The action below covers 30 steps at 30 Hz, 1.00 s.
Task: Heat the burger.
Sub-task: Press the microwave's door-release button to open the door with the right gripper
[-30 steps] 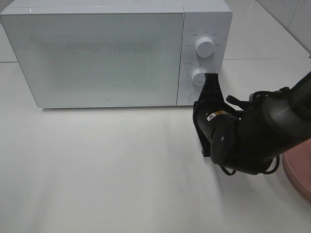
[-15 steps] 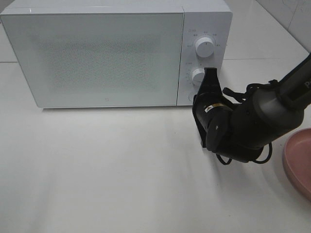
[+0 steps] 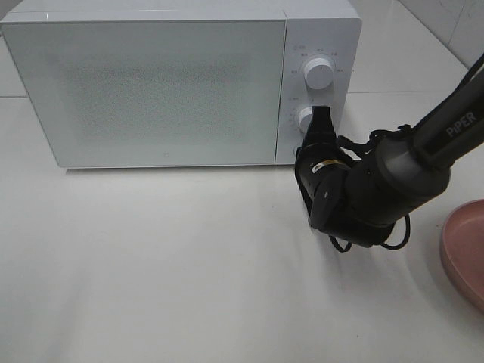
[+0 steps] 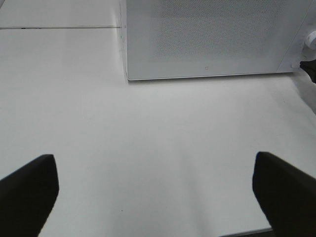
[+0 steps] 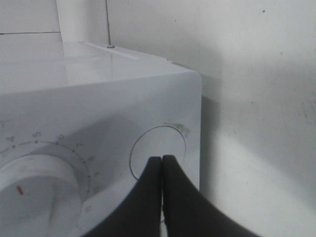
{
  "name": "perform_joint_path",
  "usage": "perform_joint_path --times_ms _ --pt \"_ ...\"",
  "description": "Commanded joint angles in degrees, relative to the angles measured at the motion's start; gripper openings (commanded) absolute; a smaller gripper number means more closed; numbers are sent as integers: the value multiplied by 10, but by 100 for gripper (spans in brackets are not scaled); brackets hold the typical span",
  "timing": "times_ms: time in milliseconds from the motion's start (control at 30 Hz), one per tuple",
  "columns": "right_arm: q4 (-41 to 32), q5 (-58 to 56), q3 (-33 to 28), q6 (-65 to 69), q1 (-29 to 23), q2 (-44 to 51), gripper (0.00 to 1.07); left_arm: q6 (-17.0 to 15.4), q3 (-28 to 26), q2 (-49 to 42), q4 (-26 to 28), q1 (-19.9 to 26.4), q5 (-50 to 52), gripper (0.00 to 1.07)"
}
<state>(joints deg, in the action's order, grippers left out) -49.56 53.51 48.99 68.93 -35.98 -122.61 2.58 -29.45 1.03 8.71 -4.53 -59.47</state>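
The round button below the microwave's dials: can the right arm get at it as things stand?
Probably yes. The right gripper, jaws shut, points its tips straight at the round button with nothing between them. Whether it touches the button yet, I cannot tell.

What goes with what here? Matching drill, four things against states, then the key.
Things
1. left gripper
2. right gripper
3. door
4. plate

States
A. pink, at the right edge of the high view
B. shut, tips at the round button
C. open, above the table
D. white, closed

Pairs: 1-C, 2-B, 3-D, 4-A
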Motion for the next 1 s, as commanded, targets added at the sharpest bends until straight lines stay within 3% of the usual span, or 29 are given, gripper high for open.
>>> perform_joint_path --times_ms 33,633,1000 --pt "7 -1 11 -2 1 -3 0 -2 1 1 2 -3 3 100" --pt "-1 3 68 -11 7 -41 0 -2 1 1 2 -3 3 100" --pt "-6 64 69 -13 7 -41 0 -2 1 1 2 -3 3 100"
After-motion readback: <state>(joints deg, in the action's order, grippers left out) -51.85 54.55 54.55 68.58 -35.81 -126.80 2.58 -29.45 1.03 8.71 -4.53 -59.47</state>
